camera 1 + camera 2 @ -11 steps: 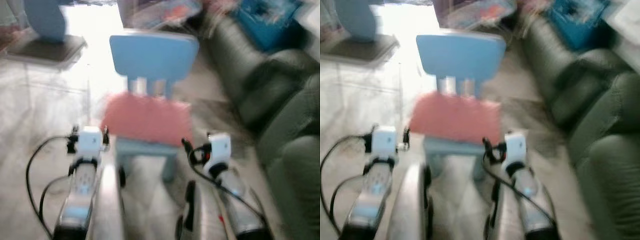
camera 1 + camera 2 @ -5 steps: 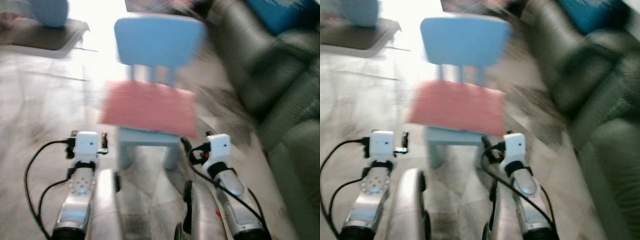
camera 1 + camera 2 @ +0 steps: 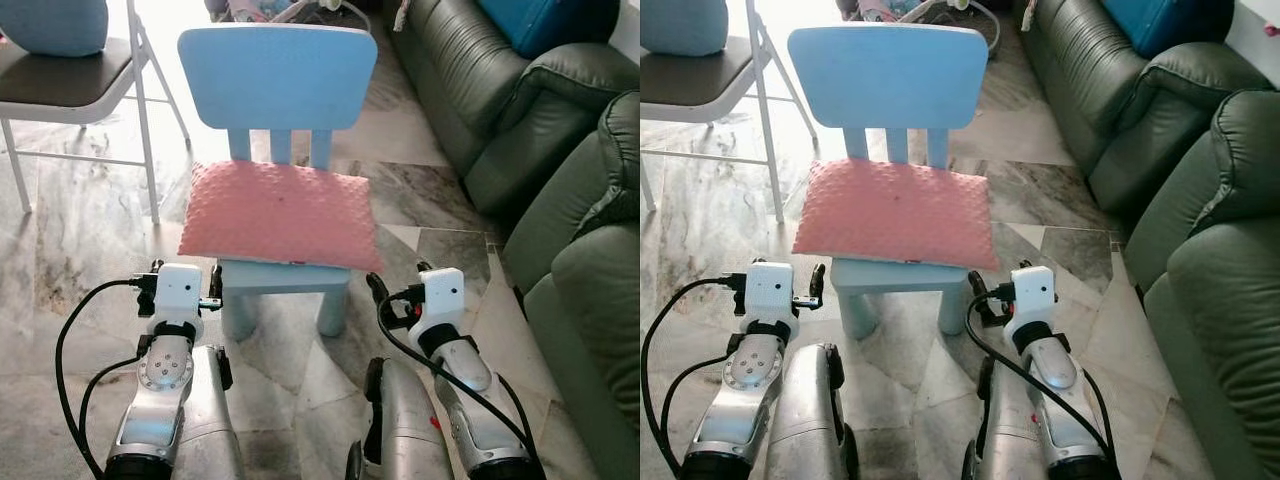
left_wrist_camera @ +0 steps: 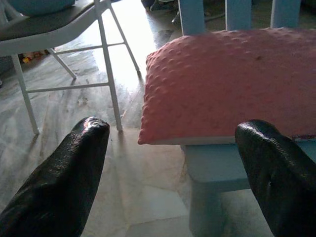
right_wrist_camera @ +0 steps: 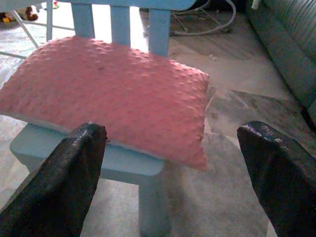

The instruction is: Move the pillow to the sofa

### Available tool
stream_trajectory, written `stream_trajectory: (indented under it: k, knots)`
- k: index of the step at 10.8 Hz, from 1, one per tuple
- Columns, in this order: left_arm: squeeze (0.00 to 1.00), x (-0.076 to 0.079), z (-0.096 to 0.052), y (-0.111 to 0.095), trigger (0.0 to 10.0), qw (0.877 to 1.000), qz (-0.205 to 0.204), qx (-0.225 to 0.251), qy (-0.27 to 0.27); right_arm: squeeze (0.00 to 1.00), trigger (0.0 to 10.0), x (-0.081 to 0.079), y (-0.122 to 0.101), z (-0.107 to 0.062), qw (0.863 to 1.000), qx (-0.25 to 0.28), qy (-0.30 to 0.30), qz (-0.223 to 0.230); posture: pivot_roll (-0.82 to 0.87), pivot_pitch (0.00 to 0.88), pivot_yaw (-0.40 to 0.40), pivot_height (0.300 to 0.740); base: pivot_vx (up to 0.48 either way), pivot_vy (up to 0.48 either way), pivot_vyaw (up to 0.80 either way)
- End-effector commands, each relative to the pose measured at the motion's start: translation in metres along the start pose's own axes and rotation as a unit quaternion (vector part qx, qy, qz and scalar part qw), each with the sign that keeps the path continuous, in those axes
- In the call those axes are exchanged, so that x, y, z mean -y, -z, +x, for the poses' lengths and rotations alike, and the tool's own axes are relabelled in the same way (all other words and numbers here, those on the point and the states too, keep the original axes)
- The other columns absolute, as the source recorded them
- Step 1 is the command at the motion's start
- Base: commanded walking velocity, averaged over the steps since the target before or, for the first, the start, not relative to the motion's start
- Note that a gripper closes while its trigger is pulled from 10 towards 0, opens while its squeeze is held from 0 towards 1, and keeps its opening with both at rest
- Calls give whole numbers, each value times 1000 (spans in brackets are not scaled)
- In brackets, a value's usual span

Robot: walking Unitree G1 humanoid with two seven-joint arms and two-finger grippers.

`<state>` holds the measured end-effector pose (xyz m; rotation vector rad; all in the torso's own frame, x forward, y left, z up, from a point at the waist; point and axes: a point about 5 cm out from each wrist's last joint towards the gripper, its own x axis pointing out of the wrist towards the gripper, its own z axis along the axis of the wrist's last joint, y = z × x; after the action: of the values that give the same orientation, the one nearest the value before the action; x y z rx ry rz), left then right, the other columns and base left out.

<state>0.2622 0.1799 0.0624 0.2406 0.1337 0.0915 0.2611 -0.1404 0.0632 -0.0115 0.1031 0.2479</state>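
Observation:
A pink dimpled pillow [image 3: 278,215] lies flat on the seat of a small light-blue child's chair [image 3: 278,80] straight ahead. The dark green leather sofa [image 3: 470,100] runs along the right side. Both arms reach forward low in front of the chair, the left arm [image 3: 175,320] by the pillow's near left corner and the right arm [image 3: 440,320] by its near right corner. My left gripper [image 4: 173,128] is open, short of the pillow's edge [image 4: 222,84]. My right gripper [image 5: 173,129] is also open, facing the pillow [image 5: 108,94], with nothing between its fingers.
A folding chair [image 3: 70,85] with white legs and a dark seat stands at the far left, holding a blue cushion [image 3: 50,20]. A blue box [image 3: 545,18] rests on the sofa's far end. A green armchair [image 3: 590,300] is at the near right. Marble floor surrounds the small chair.
The whole picture has shifted and gone from blurred to sharp as the camera moved. The pillow stays on the chair, and both arms have moved a little.

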Motion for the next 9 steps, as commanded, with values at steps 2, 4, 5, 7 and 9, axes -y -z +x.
stream_trajectory:
  k: [2, 4, 5, 7, 9]
  knots:
    - [0, 2, -2, 2, 10000, 1000, -2, -7, 5, 0, 10000, 0, 3, -2, 1000, -9, -7, -15, -3, 115, -59, 540, 266, 0, 387]
    - [0, 2, -3, 3, 10000, 1000, -5, -9, 6, 0, 10000, 1, 2, -2, 1000, -7, -4, -6, -6, 121, -62, 540, 292, 0, 0]
    - [0, 3, -3, 3, 10000, 1000, -5, -9, 7, 0, 10000, 1, 2, -2, 1000, -8, -4, -7, -8, 123, -63, 540, 322, 0, 0]
    - [0, 4, -3, 3, 10000, 1000, -5, -9, 7, 0, 10000, 2, 3, -2, 1000, -9, -3, -8, -11, 123, -64, 540, 322, 0, 0]
    - [0, 5, -3, 3, 10000, 1000, -6, -10, 7, 0, 10000, 3, 2, -2, 1000, -10, -4, -9, -12, 123, -66, 540, 322, 0, 0]
